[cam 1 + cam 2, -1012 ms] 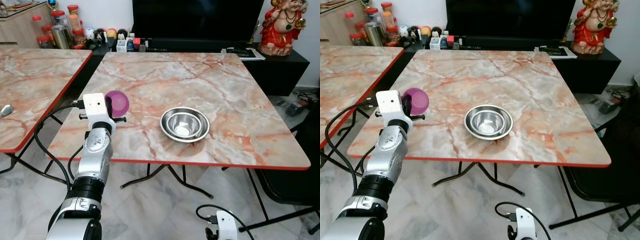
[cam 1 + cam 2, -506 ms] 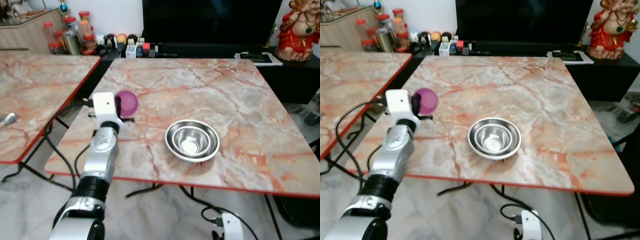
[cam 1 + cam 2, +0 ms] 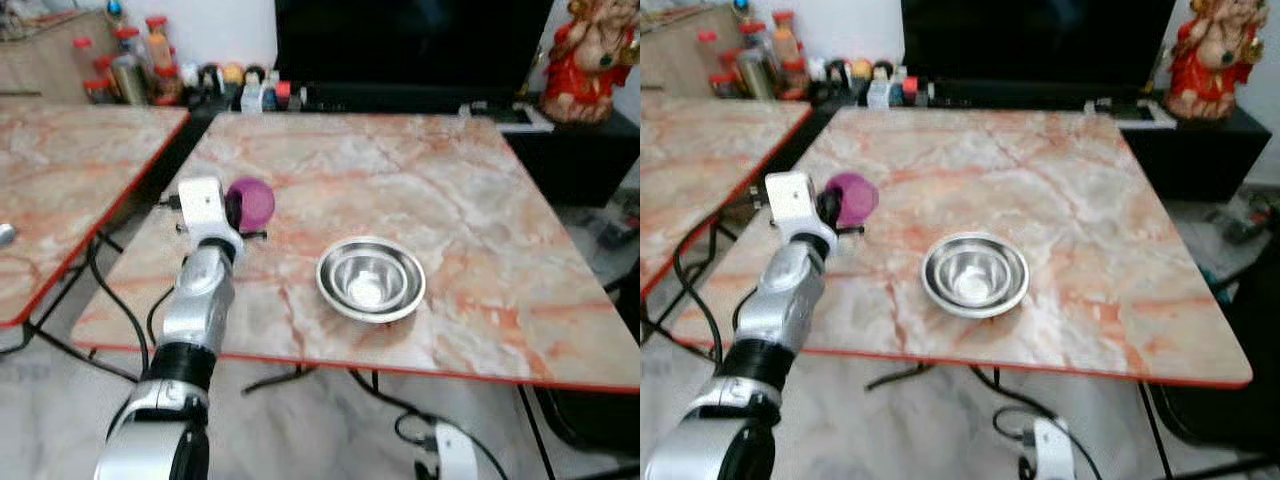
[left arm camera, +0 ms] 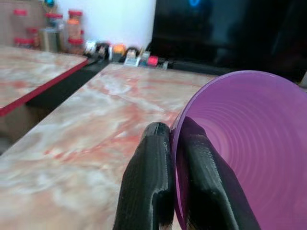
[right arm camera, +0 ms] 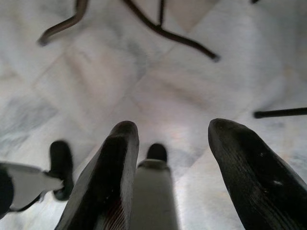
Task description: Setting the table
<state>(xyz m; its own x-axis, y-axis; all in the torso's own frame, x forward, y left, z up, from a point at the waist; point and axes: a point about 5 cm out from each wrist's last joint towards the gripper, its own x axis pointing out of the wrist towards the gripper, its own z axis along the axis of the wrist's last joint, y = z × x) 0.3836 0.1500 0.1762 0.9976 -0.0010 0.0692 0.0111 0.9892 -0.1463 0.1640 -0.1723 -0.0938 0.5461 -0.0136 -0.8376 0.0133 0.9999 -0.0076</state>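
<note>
Purple bowl (image 4: pixel 240 143) — rim pinched by left end effector (image 4: pixel 175 182) | right end effector (image 5: pixel 172 172) spread (hangs idle)

Left end effector (image 4: pixel 170 182) raised, fingers pinched; right end effector (image 5: pixel 172 158) low, spread.

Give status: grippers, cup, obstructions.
Left gripper shut on purple cup rim, held over the marble table. Right gripper open, idle near floor. Steel bowl sits right of cup.
</note>
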